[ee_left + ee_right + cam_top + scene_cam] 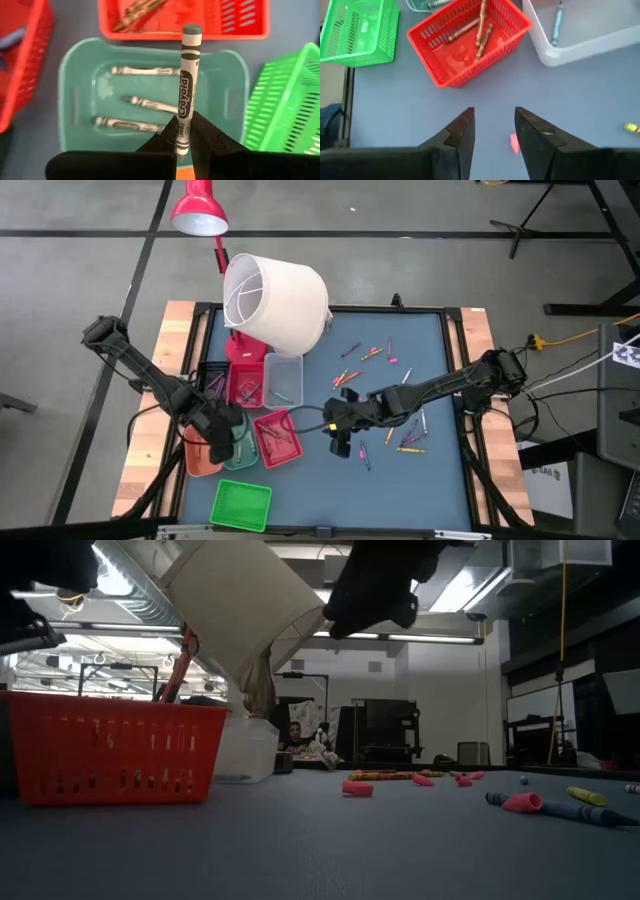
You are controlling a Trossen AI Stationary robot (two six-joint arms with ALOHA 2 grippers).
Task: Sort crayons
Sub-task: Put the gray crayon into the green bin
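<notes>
Here the left claw (184, 145) is pinching a grey crayon (187, 85) by its lower end, so the stick stands out straight past the fingers; it hangs over the teal tray (70, 65), where three other grey or whitish crayons (145, 105) already lie, so I judge that this tray is meant for that colour and the release is the next step; nothing lies between the stick and the tray floor. The right claw (492, 132) is spread and holds nothing; it hovers over bare bench (385, 105), with a small pink piece (514, 144) under it and the red basket (470, 42) with brown crayons (481, 25) just ahead. The unsorted crayons (375, 352) lie scattered on the blue bench behind and in front of the right arm. A green basket (240, 505) stands near the front edge; a clear tray (283, 377) and a tipped lampshade (272, 298) stand behind the baskets, which crowd closely, so the two arms work near each other.
</notes>
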